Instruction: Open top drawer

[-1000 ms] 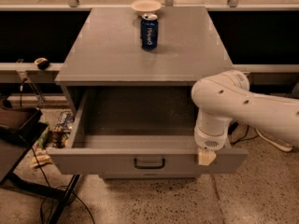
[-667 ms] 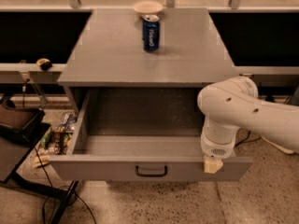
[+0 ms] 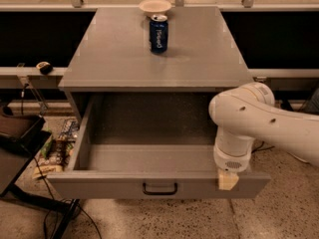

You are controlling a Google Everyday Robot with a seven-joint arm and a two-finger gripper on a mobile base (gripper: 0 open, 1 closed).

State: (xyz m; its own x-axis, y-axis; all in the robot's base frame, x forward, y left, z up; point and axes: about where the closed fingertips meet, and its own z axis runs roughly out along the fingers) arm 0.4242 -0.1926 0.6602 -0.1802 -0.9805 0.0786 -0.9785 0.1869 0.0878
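The top drawer (image 3: 99,187) of the grey cabinet (image 3: 124,63) stands pulled far out toward me. Its deep grey box interior (image 3: 149,158) is open to view and holds nothing I can see. The small black bar handle (image 3: 160,188) sits at the middle of the drawer front. My white arm (image 3: 249,118) reaches in from the right. My gripper (image 3: 228,179) hangs down at the right end of the drawer's front edge, to the right of the handle, with a tan tip against the front panel.
A blue can (image 3: 158,33) and a pale bowl (image 3: 155,6) stand at the back of the cabinet top. Clutter and packets (image 3: 57,146) lie on the floor left of the drawer, beside a dark stand (image 3: 20,133) and cables.
The drawer has slid further out toward me. My arm and gripper have moved the same way with the drawer front, staying at its right end.
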